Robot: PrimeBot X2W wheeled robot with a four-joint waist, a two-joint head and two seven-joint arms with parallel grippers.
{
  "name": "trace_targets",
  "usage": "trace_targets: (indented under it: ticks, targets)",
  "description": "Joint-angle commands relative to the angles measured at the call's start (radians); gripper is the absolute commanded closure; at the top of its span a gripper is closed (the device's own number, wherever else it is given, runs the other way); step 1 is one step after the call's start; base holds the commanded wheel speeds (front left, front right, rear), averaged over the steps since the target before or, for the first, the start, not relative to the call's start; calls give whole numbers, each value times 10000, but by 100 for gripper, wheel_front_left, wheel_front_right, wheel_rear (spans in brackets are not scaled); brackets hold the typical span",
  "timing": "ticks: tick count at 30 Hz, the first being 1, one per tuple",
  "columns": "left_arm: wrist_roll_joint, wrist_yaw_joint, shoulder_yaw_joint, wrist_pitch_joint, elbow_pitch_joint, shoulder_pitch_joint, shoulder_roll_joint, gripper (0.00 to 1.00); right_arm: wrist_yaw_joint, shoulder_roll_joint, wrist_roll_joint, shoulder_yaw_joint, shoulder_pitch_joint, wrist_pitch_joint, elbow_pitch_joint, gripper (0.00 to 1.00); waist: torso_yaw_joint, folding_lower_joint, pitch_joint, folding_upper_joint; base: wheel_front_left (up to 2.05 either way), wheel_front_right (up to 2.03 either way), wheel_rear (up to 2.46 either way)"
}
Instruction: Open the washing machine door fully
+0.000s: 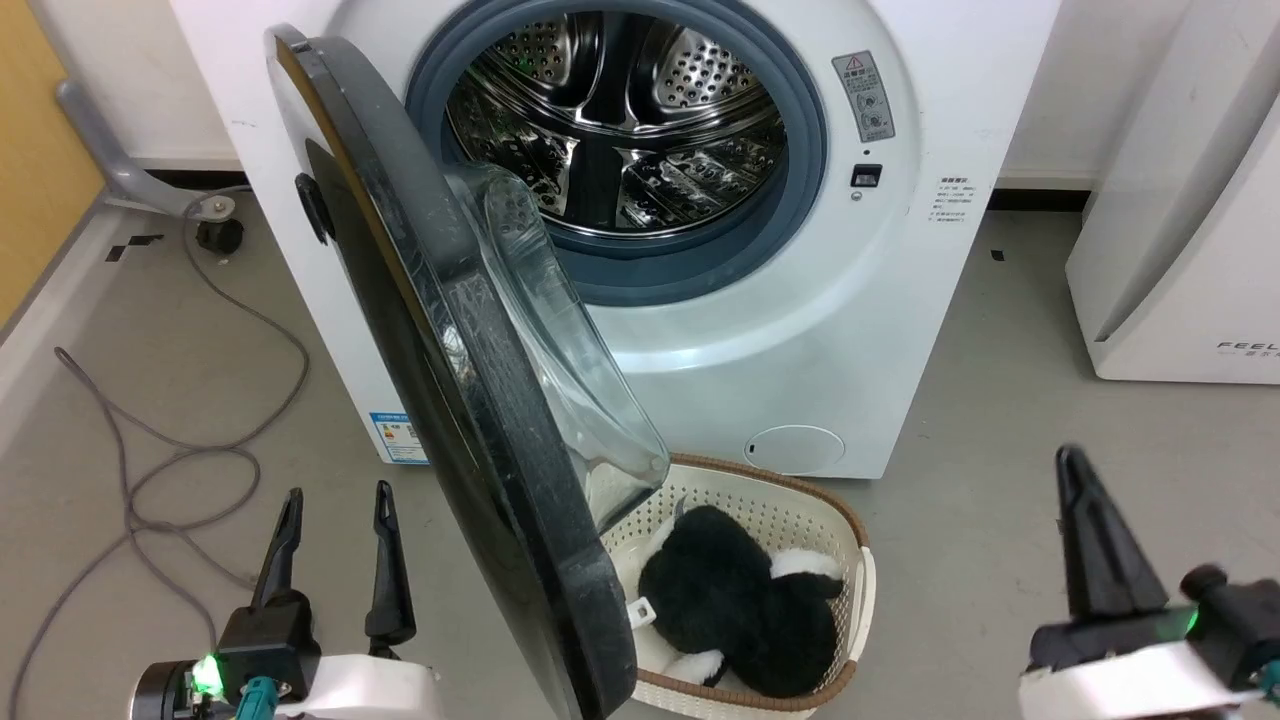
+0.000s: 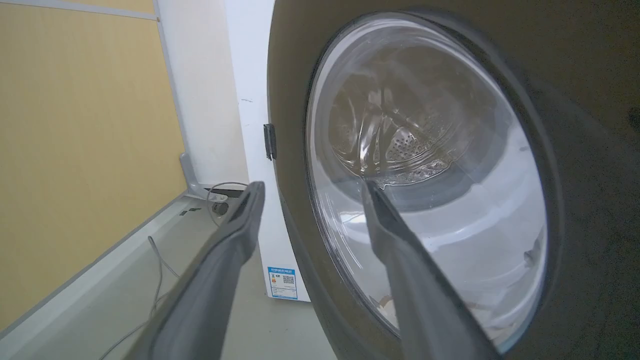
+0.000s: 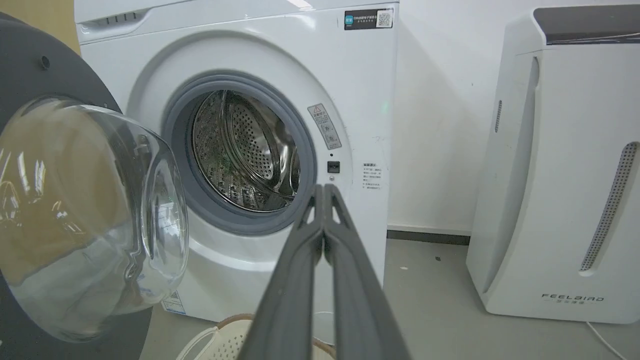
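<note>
washing machine door (image 1: 420,380) half open | left wrist: its outer face | left gripper (image 1: 338,490) spread | right gripper (image 3: 324,190) pressed together

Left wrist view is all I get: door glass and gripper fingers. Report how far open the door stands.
Observer: The washing machine door stands well out from the front; the drum hole is uncovered.
Operator: Say what lies under it.
Observer: A cream basket with a black-and-white plush toy, beside the door's lower edge.
Operator: Give the right gripper's state.
Observer: The right gripper is shut, holding nothing.
</note>
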State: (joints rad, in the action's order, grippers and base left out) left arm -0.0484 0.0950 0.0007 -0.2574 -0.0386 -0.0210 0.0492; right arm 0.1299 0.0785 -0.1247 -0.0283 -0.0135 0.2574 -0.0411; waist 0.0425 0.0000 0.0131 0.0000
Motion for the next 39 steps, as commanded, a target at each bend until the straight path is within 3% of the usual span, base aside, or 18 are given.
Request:
trace_targets:
  ticks: [1,2,3,4,18,19,20,21,28,39]
  targets:
    - [-45,31,-4,-44,11,-107,10,0,8,-106,-47,-31,-179,42,80,100,-2,0,4,0,0,0,0]
    - [-47,29,-4,-44,2,-108,10,0,8,-155,-204,-46,-252,43,177,100,-3,0,4,0,0,0,0]
    - [-49,27,-2,-44,-8,-109,10,0,8,-199,-442,-97,-309,43,275,57,-4,0,3,0,0,0,0]
    - [-48,24,0,-44,-18,-107,10,0,8,-226,-573,-145,-337,43,321,0,0,0,3,0,0,0,0]
    - [-62,109,77,-44,-109,-88,10,0,8,-281,-452,-164,-514,43,520,0,42,0,-86,0,0,0,0]
    - [-48,105,77,-44,-111,-88,10,35,8,-281,-440,-167,-525,43,541,0,49,0,-92,0,0,0,0]
    - [-20,125,107,-44,-70,-68,10,93,8,-281,-434,-165,-531,43,557,0,55,0,-98,0,0,0,0]
    - [-13,137,138,-44,-32,-49,10,100,8,-281,-439,-165,-534,43,566,0,60,0,-104,0,0,0,0]
    - [1,152,482,-44,508,286,11,100,8,-282,-466,-127,-558,43,600,0,93,0,-154,0,0,0,0]
    - [-4,-332,474,-44,2408,949,12,100,8,-282,-463,-50,-602,43,584,0,90,0,-214,0,0,0,0]
